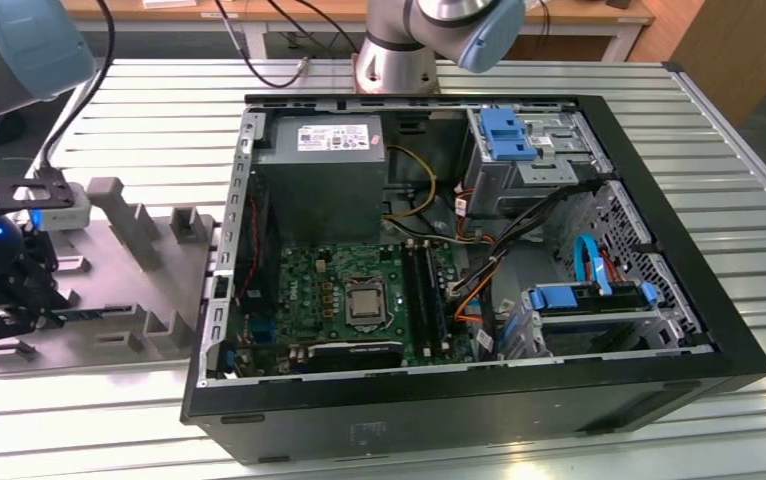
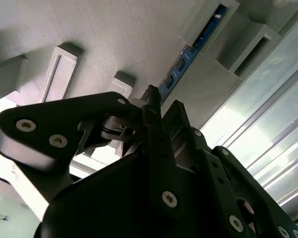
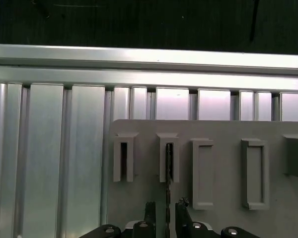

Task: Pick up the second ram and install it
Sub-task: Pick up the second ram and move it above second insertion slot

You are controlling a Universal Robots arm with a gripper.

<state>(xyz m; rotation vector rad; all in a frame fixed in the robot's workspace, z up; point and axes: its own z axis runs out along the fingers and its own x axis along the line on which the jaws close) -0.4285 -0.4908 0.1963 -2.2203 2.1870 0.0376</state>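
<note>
Exterior view: gripper (image 1: 12,300) sits low over the grey holder plate (image 1: 136,265) at the exterior view's left. The open computer case (image 1: 623,340) is just beside the plate on the exterior view's right, with the motherboard (image 1: 343,290) exposed inside. Both stand on a slatted metal table (image 1: 156,110).

Second wrist view: the ram stick (image 2: 188,57) shows its blue face and black chips. It stands in a groove between grey holder blocks and runs straight toward the gripper (image 2: 164,101).

First wrist view: the stick (image 3: 168,171) is edge-on, one end in a holder slot (image 3: 168,141), the other between the fingers (image 3: 150,213). The fingers are apart, one on each side, with a gap visible on both sides. Empty slots flank the stick. The plate edge is near the table's rim, and there is bare table beside the plate.
</note>
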